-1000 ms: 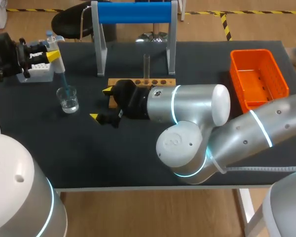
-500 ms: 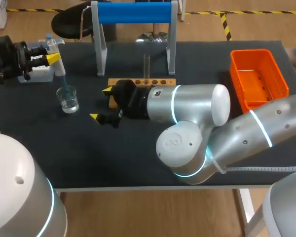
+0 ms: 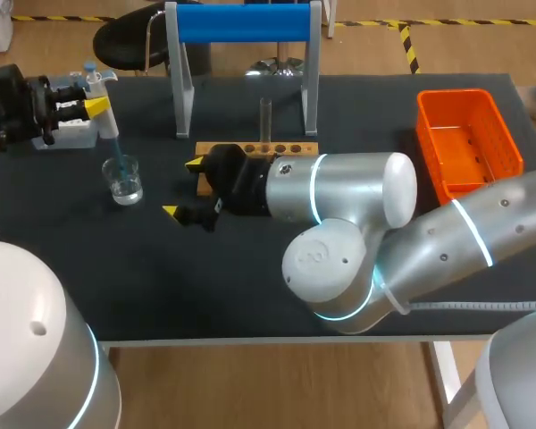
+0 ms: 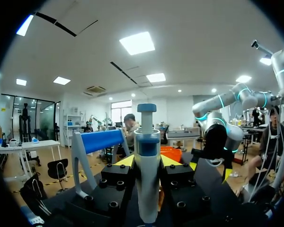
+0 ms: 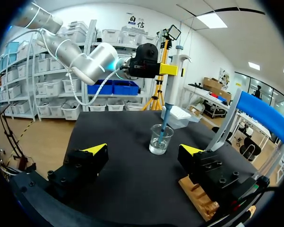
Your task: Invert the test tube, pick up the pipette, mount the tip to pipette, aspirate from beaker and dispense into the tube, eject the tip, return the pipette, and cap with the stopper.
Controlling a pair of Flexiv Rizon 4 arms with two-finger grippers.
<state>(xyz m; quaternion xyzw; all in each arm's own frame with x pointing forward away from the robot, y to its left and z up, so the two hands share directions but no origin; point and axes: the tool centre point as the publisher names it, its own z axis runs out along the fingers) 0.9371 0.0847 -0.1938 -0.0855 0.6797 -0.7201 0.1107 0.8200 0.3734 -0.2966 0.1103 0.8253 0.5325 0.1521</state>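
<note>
My left gripper (image 3: 91, 105) at the table's far left is shut on the white pipette (image 3: 98, 85), held upright. Its blue tip (image 3: 115, 150) dips into the glass beaker (image 3: 123, 180) of clear liquid. The left wrist view has the pipette (image 4: 146, 156) between the gripper's (image 4: 147, 161) yellow tips. My right gripper (image 3: 184, 188) hangs open and empty just left of the wooden rack (image 3: 261, 149), where a test tube (image 3: 265, 117) stands upright. From the right wrist, the beaker (image 5: 160, 139) and pipette (image 5: 172, 78) lie ahead of the open gripper (image 5: 144, 150), and the rack (image 5: 199, 199) sits beside one finger.
A white tip box (image 3: 70, 132) sits under my left gripper. A stand with a blue bar (image 3: 243, 22) rises behind the rack. An orange basket (image 3: 469, 143) stands at the far right. My right arm's bulky elbow (image 3: 339, 268) covers the middle front.
Over the first half second my left gripper shifted slightly and lowered the pipette a little, tip still in the beaker. Since then nothing has moved. The right arm is still.
</note>
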